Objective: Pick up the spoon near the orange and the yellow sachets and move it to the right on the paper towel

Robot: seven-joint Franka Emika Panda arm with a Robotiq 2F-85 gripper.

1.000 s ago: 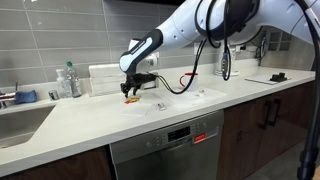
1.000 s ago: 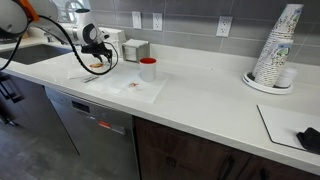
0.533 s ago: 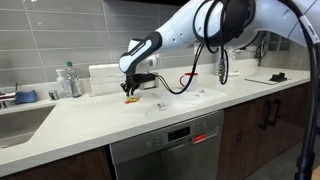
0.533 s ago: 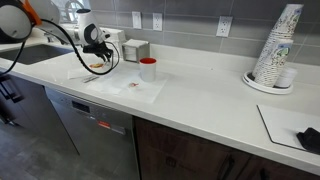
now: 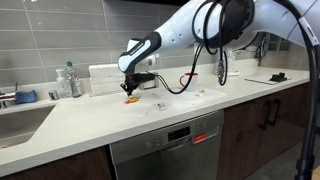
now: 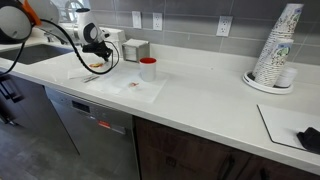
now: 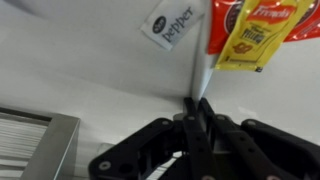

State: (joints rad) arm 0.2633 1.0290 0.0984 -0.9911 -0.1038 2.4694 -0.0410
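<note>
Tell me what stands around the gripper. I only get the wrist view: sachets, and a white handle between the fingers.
Observer: A red-and-white mug stands on the counter, apart from the gripper that holds the spoon.
Operator: Anything toward the sink?
Observer: Yes, in an exterior view a bottle stands upright beside the sink, well clear of the gripper.
Operator: And the counter's other end?
Observer: A tall stack of paper cups stands there, far from the gripper.
</note>
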